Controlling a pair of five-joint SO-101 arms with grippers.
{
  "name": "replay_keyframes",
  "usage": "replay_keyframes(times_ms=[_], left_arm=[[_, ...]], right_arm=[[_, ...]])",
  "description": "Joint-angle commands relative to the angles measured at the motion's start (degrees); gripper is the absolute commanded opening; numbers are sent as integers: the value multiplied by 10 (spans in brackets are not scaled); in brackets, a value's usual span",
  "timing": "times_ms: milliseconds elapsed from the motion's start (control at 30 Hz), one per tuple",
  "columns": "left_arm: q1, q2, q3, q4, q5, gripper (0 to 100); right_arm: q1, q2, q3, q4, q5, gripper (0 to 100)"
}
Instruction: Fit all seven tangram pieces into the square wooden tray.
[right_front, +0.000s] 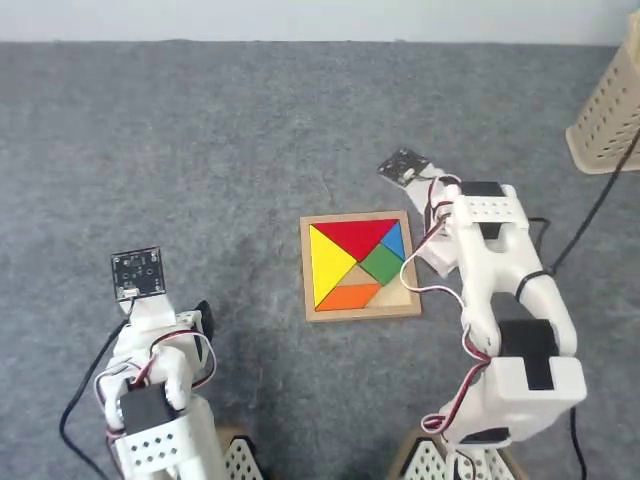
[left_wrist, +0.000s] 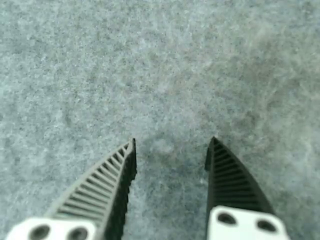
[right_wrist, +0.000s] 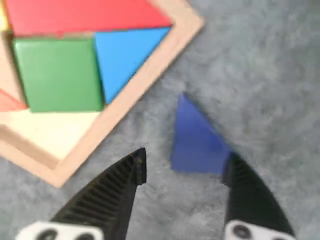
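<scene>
The square wooden tray (right_front: 306, 270) lies mid-table and holds red (right_front: 352, 236), yellow (right_front: 328, 266), green (right_front: 381, 263), orange (right_front: 348, 296) and light blue (right_front: 395, 241) pieces, with a bare wooden gap (right_front: 400, 295) at its near right corner. In the right wrist view the tray rim (right_wrist: 125, 107) runs beside a dark blue triangle (right_wrist: 196, 140) lying on the carpet just outside it. My right gripper (right_wrist: 185, 162) is open around that triangle, one finger (right_wrist: 235, 172) touching its edge. My left gripper (left_wrist: 170, 150) is open over bare carpet at the near left.
Grey carpet covers the table. A beige slotted basket (right_front: 610, 110) stands at the far right edge. The right arm (right_front: 490, 260) and its cables crowd the tray's right side. Open carpet lies to the far side and left of the tray.
</scene>
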Motion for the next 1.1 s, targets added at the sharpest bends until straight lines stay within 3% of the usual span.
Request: replay_keyframes(times_ms=[0,300,467,867,1067], left_arm=[[2,-8,-7,3,-3,216],[2,-8,-7,3,-3,216],[2,-8,-7,3,-3,216],[2,-8,-7,3,-3,216],[2,-8,-7,3,-3,216]], right_arm=[[11,-16,-20,9,47,296],[11,80,-20,16,62,285],[7,94,-43,68,62,169],[7,83,-60,106,56,32],[7,25,-129,213,-39,7]])
